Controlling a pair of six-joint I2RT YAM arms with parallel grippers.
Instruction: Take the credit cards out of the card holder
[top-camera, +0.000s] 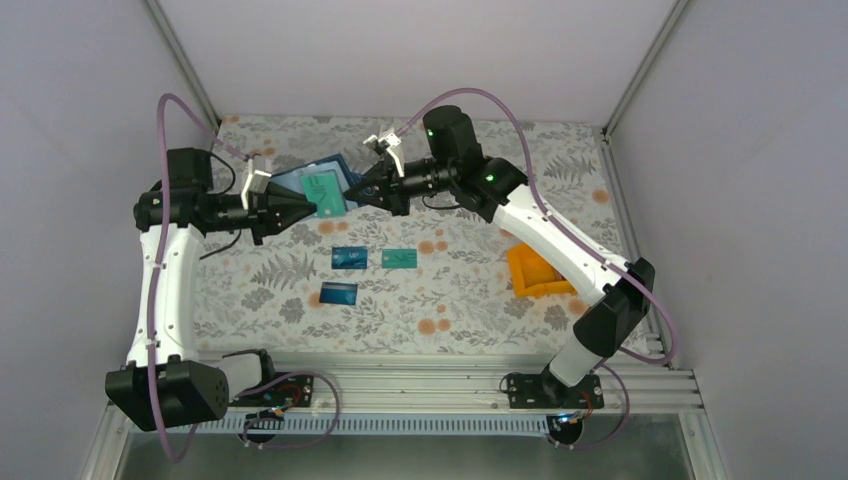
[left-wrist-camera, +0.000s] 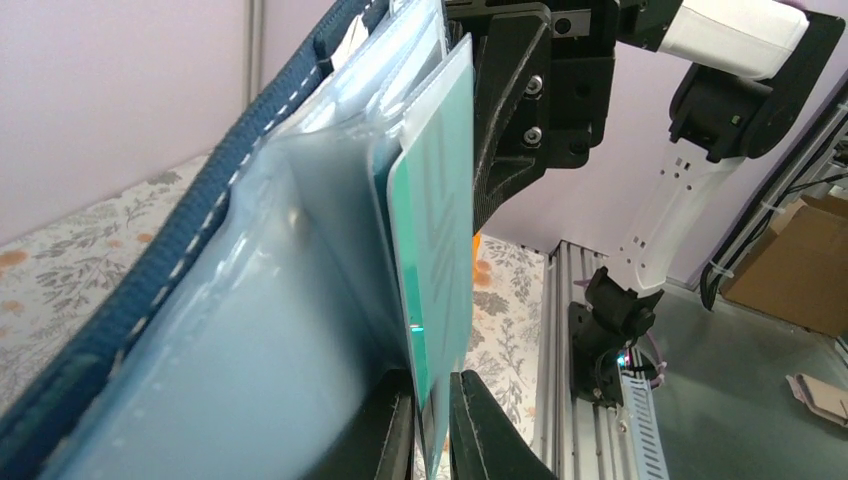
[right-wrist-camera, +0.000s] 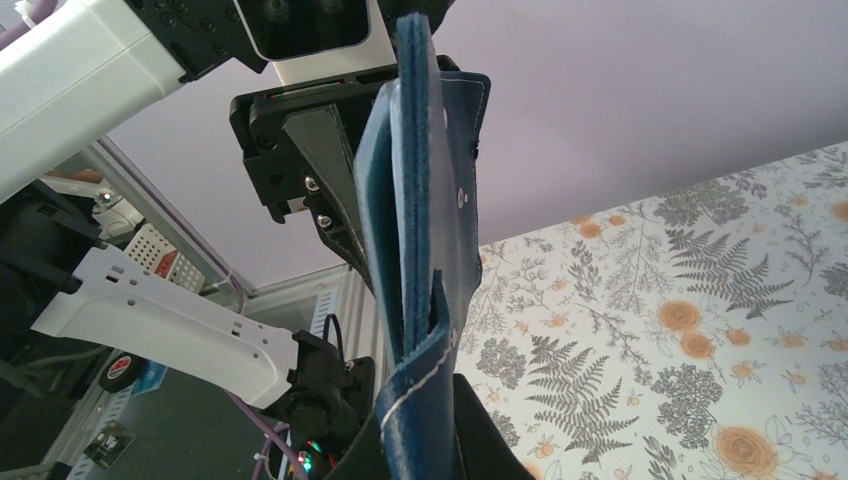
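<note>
Because the holder (top-camera: 295, 182) hangs in the air edge-on to both wrist cameras, much of it is cut off. In the left wrist view its clear pockets blur together, so whether more cards sit behind the front one cannot be told. In the top view both pincer tips overlap it and hide the contact. The right arm covers part of the bin (top-camera: 535, 272), and its inside does not show.

Four cards are visible. One teal card (top-camera: 325, 195) stands in the holder, sticking out of the front pocket. Three lie apart on the floral cloth (top-camera: 450, 300), at 5 to 6 o'clock from the holder: two blue cards (top-camera: 350, 257) (top-camera: 338, 293) and a second teal card (top-camera: 399, 258). There is one holder and one bin, the bin at 4 o'clock from the holder.

The left pincer (left-wrist-camera: 432, 440) meets the holder at its 8 o'clock edge. Its jaws are nearly together, with the lower edge of the pocketed teal card between them. The right pincer (right-wrist-camera: 420, 450) comes in at the 3 o'clock edge, jaws closed tight on the holder's navy cover.
</note>
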